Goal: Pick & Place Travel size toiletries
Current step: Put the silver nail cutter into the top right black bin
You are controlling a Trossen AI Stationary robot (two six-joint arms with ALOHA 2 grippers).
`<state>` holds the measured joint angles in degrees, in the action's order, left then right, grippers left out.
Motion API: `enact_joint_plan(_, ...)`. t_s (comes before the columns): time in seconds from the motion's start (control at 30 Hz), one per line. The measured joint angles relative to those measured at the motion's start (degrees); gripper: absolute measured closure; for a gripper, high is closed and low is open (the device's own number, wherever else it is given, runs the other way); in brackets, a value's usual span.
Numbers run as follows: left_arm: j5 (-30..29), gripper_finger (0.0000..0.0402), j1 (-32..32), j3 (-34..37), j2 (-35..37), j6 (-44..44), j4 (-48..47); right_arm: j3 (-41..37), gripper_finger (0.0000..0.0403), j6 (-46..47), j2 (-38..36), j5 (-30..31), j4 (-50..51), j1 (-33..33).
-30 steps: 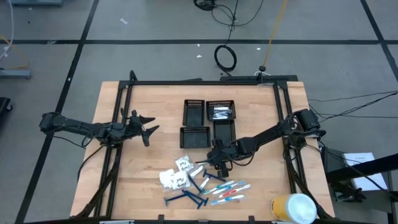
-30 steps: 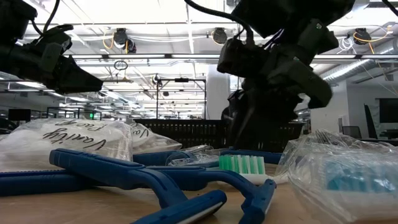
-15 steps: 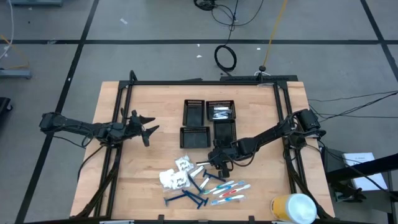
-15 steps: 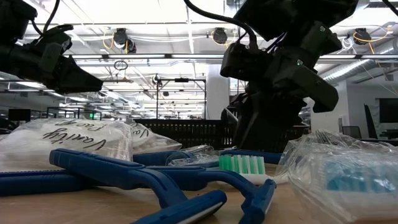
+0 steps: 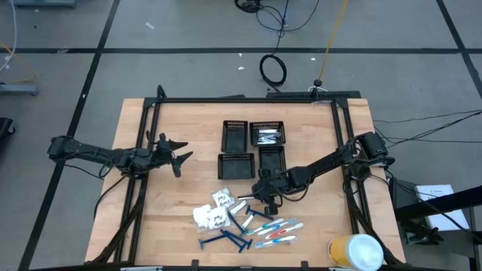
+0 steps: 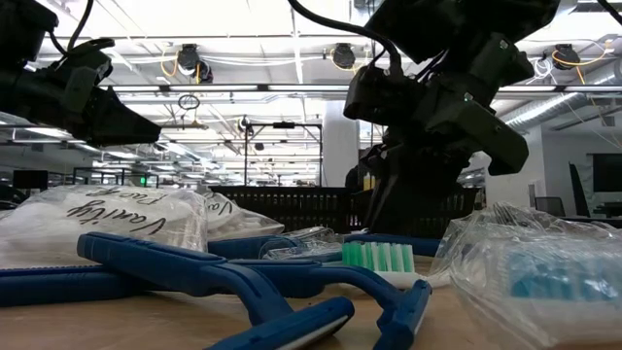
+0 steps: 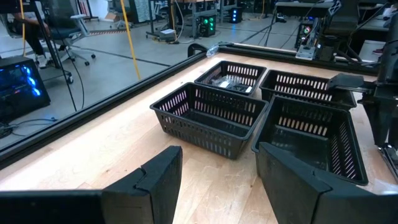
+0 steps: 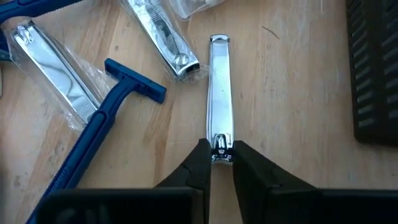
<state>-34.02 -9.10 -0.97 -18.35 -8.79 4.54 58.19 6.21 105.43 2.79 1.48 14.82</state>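
Four black mesh trays (image 5: 253, 147) are sitting clustered near the far edge of my worktop (image 5: 184, 203), at its middle, and one of them is holding something silvery. A large yellow-and-white cylinder (image 5: 355, 251) is lying at the near right corner. A coiled black cable (image 5: 273, 69) is resting on the floor beyond the far edge.

Robotics lab, workstations (image 7: 15, 87), cabled floor (image 5: 271, 68)
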Motion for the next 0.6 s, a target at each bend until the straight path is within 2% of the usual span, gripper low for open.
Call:
enact_joint_plan(0.2, 0.00, 0.0192, 0.02, 0.00, -0.01, 0.00, 0.02, 0.02, 0.0366, -0.88, -1.65, -0.06, 0.27, 0.81)
enact_joint_plan(0.47, 0.00, 0.0192, 0.00, 0.00, 0.00, 0.02, 0.00, 0.12, 0.0369, -2.24, -8.84, 0.35, -0.09, 2.07)
enact_joint_plan(0.6, 0.01, 0.0192, 0.00, 0.00, -0.02, 0.01, -0.01, 0.13, 0.0369, -3.00, -13.06, 3.61, 0.80, 2.94)
